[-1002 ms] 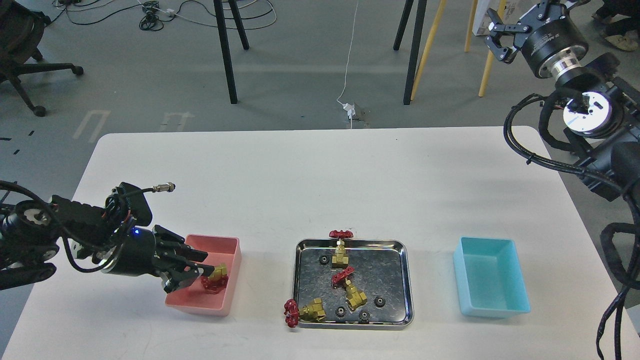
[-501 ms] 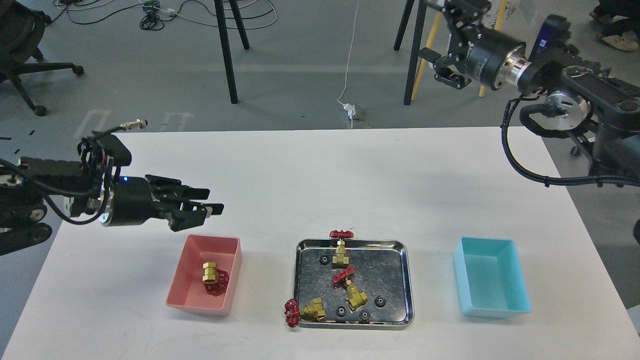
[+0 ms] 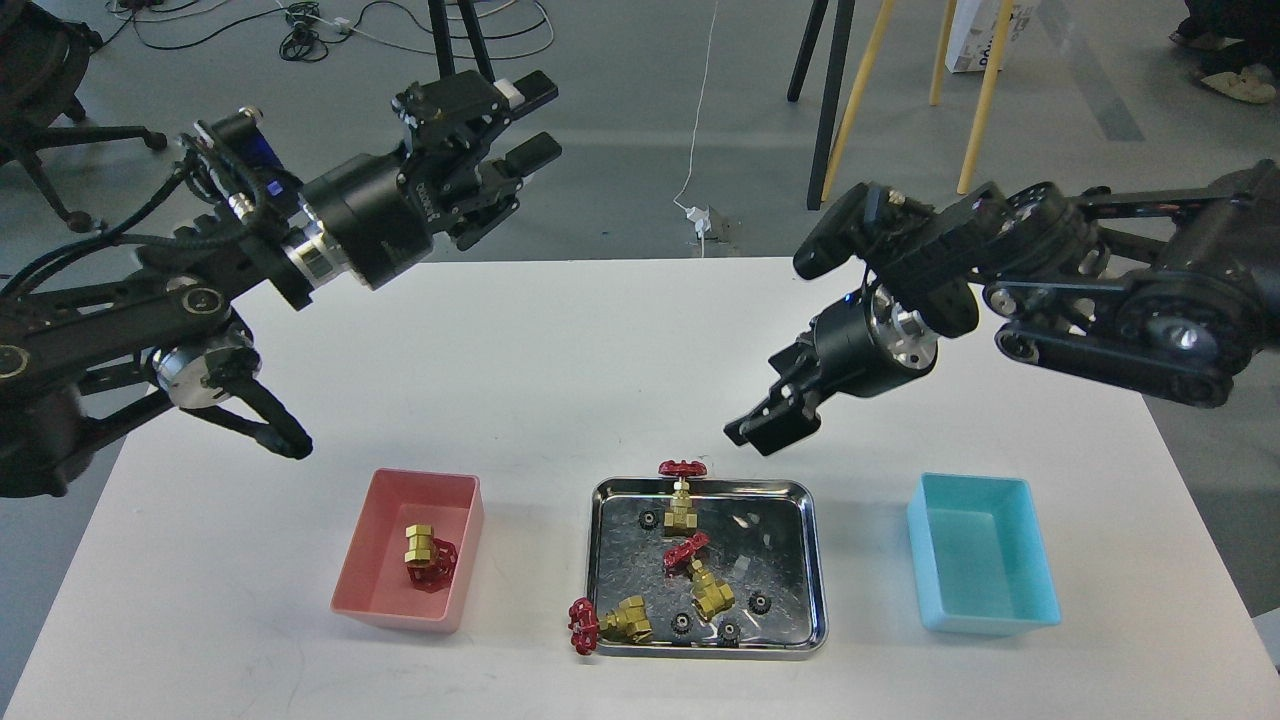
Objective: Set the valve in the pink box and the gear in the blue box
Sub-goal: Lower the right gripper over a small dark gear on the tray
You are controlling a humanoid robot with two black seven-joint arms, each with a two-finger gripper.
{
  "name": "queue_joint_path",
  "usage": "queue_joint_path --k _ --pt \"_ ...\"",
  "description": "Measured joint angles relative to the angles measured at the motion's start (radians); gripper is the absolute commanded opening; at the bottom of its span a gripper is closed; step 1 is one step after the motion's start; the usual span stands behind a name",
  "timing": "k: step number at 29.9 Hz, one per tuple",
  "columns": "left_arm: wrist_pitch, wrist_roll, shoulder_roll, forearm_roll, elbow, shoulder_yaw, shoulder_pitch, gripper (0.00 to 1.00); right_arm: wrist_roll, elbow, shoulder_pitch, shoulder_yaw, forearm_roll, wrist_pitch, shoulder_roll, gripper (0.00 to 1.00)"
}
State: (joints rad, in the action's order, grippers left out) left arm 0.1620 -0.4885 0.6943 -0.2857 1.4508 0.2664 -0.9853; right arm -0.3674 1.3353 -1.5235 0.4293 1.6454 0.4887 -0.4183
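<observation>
Inside pink box (image 3: 378, 570): valve (image 3: 428, 556); left gripper (image 3: 520, 125) spread, empty; right gripper (image 3: 765, 428) state unclear

You are looking down at a white table (image 3: 560, 340) with rounded corners, standing on a grey floor (image 3: 620, 130). Near its front edge sits a shiny steel tray (image 3: 812, 560). Behind the table, a white cable (image 3: 700, 110) runs across the floor to a small white plug block (image 3: 706, 222). You can also see black stand legs (image 3: 455, 110), yellow wooden legs (image 3: 985, 90), tangled black cables (image 3: 330, 22), and an office chair base (image 3: 50, 150) at far left.
</observation>
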Motion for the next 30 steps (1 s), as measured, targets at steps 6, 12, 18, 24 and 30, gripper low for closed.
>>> queue_joint_path --k 6,12,18,24,30 --pt "0.143 0.000 -0.073 0.014 -0.043 0.205 0.079 0.68 -0.002 0.015 -0.003 0.114 0.168 0.000 0.073 0.96" --pt "0.163 0.000 -0.112 0.000 -0.101 0.194 0.081 0.70 -0.054 0.020 -0.010 0.162 0.189 0.000 0.156 0.82" --pt "0.164 0.000 -0.117 -0.038 -0.108 0.194 0.094 0.70 -0.062 0.013 -0.011 0.210 0.191 0.000 0.281 0.71" --pt "0.163 0.000 -0.118 -0.045 -0.109 0.197 0.122 0.71 -0.060 -0.045 0.000 0.276 0.197 0.000 0.373 0.69" --pt "0.163 0.000 -0.120 -0.046 -0.121 0.200 0.154 0.71 -0.057 -0.104 0.024 0.284 0.197 0.000 0.414 0.67"
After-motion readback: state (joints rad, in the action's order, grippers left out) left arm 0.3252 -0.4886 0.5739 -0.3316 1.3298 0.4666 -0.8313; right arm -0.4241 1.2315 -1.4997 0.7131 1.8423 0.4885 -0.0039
